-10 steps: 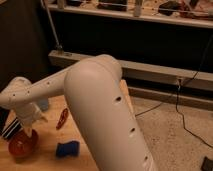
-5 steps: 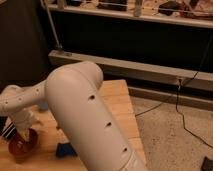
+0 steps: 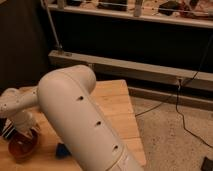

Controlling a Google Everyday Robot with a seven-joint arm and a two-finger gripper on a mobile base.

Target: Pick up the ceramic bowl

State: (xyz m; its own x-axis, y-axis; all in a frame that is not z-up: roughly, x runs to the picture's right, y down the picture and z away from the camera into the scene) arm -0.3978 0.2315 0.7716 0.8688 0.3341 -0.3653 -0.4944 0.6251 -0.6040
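– Down at the near left corner of the desk (image 3: 117,107) sits the ceramic bowl (image 3: 21,146), orange-red and glossy!
– And the claw (image 3: 24,131)?
– Low over the bowl's far rim. Still apart, but closing. A blue thing (image 3: 62,149) peeks out right of the bowl, beside the big white arm (image 3: 82,120).

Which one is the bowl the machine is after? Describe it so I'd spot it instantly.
Start at the wooden table and follow the big white arm down to the picture's lower left, where the gripper hangs right at the bowl. It is the round, shallow, glossy orange-red dish, unlike the small dark blue thing beside it.
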